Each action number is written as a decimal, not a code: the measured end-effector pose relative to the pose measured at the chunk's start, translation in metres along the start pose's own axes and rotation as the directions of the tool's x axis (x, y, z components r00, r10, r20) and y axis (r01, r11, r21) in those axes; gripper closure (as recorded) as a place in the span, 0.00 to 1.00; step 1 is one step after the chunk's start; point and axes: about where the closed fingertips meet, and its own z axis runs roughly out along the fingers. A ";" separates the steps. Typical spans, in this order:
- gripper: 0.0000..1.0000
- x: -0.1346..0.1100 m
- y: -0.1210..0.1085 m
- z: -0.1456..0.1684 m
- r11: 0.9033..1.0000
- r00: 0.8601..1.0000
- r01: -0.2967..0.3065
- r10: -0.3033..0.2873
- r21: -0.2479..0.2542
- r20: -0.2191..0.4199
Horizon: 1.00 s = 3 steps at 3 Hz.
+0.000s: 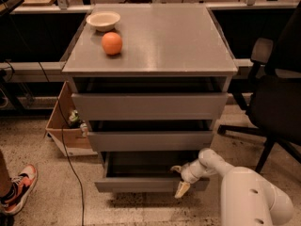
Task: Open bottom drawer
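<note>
The bottom drawer is the lowest of three grey handleless fronts in the grey cabinet. It stands pulled out partway, with its shallow grey tray interior showing. My gripper is at the drawer's right end, over the top edge of its front. One fingertip hangs down in front of the front panel and the other reaches back over the tray. My white arm comes in from the lower right.
An orange and a white bowl sit on the cabinet top. A black office chair stands right. A cardboard box and a cable lie left of the cabinet. A person's shoe is at lower left.
</note>
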 end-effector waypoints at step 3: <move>0.07 -0.001 0.015 0.011 0.999 1.000 -0.001 0.002 -0.052 0.024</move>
